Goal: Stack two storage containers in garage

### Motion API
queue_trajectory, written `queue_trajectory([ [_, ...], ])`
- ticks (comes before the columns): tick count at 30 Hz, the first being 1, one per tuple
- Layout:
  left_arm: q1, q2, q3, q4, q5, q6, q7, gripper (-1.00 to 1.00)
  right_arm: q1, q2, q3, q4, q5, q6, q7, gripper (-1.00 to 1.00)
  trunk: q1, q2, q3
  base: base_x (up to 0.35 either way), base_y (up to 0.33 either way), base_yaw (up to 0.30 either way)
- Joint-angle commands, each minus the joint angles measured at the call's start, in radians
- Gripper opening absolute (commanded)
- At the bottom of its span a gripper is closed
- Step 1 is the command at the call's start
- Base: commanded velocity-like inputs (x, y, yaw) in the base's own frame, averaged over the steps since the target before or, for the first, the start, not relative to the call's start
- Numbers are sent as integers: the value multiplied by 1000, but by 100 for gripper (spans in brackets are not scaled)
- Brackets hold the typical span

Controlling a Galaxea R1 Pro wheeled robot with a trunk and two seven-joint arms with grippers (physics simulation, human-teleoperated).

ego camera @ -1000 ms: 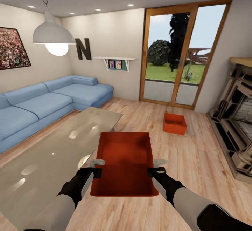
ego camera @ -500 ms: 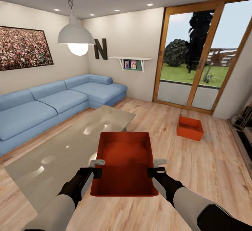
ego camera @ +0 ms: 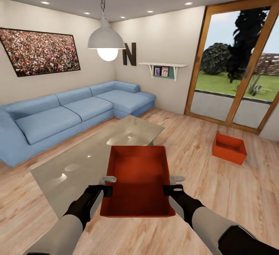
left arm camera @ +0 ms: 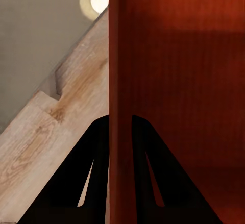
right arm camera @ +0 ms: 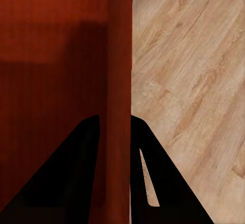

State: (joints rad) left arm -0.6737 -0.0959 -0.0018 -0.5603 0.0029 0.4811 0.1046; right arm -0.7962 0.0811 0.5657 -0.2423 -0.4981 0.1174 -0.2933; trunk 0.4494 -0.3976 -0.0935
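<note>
I carry one orange-red storage container (ego camera: 137, 179) level in front of me, above the wood plank floor. My left gripper (ego camera: 107, 185) is shut on its left wall (left arm camera: 120, 81) and my right gripper (ego camera: 170, 184) is shut on its right wall (right arm camera: 118, 81); each wall runs between the two dark fingers. The second storage container (ego camera: 229, 148) sits on the living room planks at the right, near the glass doors.
A glass coffee table (ego camera: 97, 150) lies just ahead and to the left, partly under the carried bin. A light blue sofa (ego camera: 69, 112) lines the left wall. A pendant lamp (ego camera: 106, 40) hangs above. Wood-framed glass doors (ego camera: 236, 73) stand at the right.
The whole view has swung to the left: the sofa, lamp, doors and floor bin all shifted right in the picture. The carried container and both grippers keep the same place relative to me.
</note>
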Motion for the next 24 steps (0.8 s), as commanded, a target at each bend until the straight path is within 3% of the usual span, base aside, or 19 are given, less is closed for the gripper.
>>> queue_trajectory([
  [1,-1,-2,9,-24,-44,-19,14,-100,0,0,15,2,-17,7,-9,-100,1,-2,-2,0,0,277],
  [24,-1,-2,9,-24,-44,-19,14,-100,0,0,16,1,-17,7,-9,-100,1,-2,-2,0,0,277],
])
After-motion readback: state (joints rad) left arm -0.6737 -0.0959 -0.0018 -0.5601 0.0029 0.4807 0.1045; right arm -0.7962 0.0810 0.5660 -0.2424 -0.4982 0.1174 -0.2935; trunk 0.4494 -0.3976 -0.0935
